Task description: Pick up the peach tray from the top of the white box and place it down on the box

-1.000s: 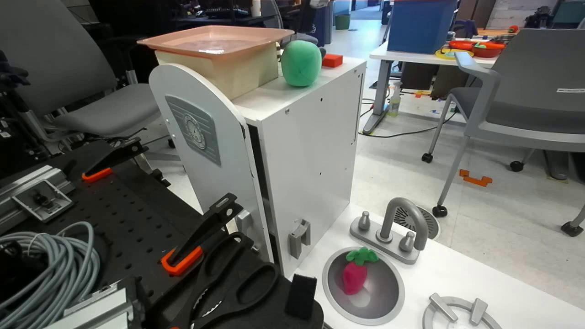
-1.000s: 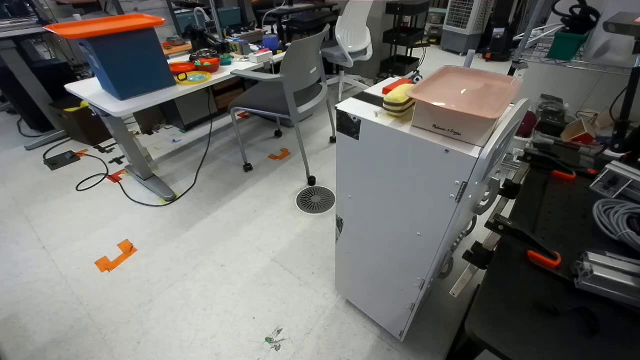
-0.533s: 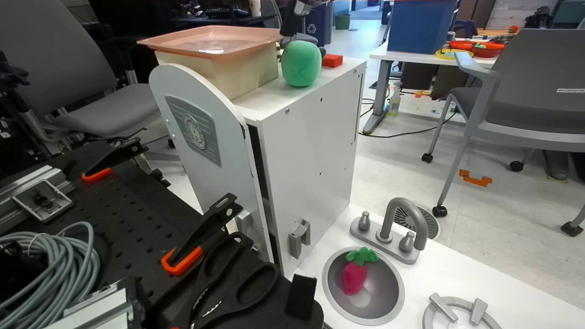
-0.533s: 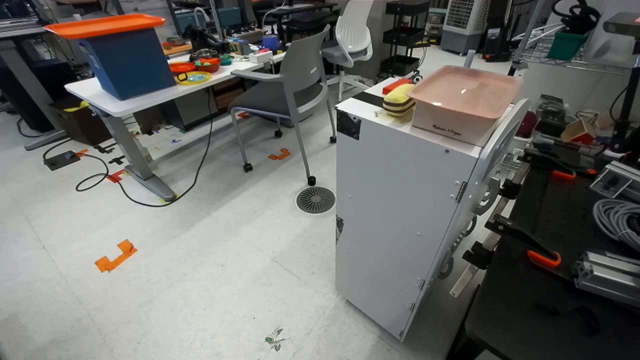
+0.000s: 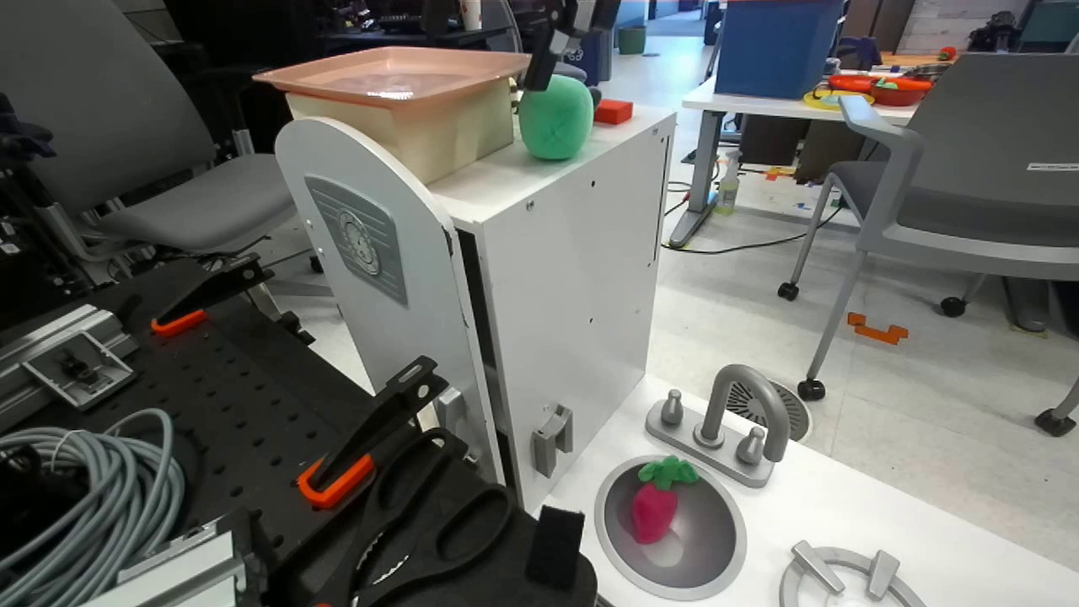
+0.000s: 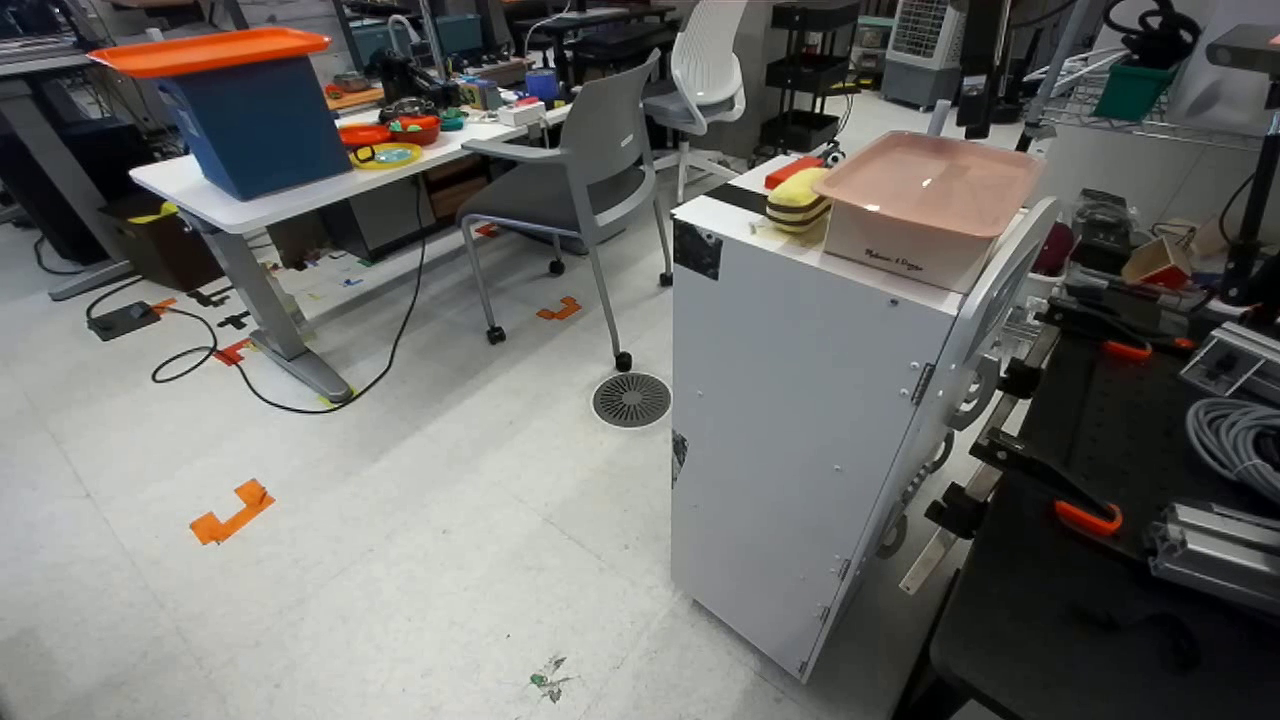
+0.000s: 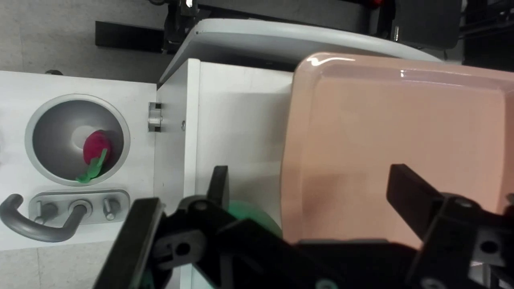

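Claw [image 7: 309,180] is spread wide, showing from 6 o'clock in wrist view: its 9 o'clock finger over the top of the white box [image 5: 582,270], its 3 o'clock finger over the peach tray [image 7: 385,132], tray rim running between the two. Contact with the tray: can't tell

Tray sits level on a cream bin [image 5: 459,139], rim overhanging the walls; bin stands on top of the box

In an exterior view a finger shows at the tray's 3 o'clock corner, overlapping the green ball [image 5: 556,122] in frame; red block [image 5: 614,111] at the ball's 3 o'clock

In an exterior view a yellow striped plush [image 6: 798,203] is just beside the bin, at its 9 o'clock

Wrist view, 9 o'clock: sink [image 7: 29,139] with a green-leaved magenta toy [image 7: 96,145] in it, faucet [image 7: 50,233] at the sink's 6 o'clock
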`<state>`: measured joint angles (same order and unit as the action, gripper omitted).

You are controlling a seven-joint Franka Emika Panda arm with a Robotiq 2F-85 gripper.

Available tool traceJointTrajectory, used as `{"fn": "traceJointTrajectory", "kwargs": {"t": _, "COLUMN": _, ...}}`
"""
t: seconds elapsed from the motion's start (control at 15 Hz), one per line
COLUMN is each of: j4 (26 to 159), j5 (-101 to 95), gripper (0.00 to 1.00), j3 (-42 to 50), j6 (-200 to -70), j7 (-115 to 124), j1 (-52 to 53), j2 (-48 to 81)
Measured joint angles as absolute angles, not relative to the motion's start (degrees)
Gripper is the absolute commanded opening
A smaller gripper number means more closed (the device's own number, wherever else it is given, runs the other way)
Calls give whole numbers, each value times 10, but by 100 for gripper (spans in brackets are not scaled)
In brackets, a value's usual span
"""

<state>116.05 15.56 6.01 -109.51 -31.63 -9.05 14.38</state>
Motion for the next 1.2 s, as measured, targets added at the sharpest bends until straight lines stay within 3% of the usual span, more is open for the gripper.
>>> {"fn": "traceJointTrajectory", "kwargs": {"t": 1.2, "j4": 1140, "j5": 156, "gripper": 100, "j3": 55, "j6": -1027, "j7": -356, "j1": -92, "j2": 163}}
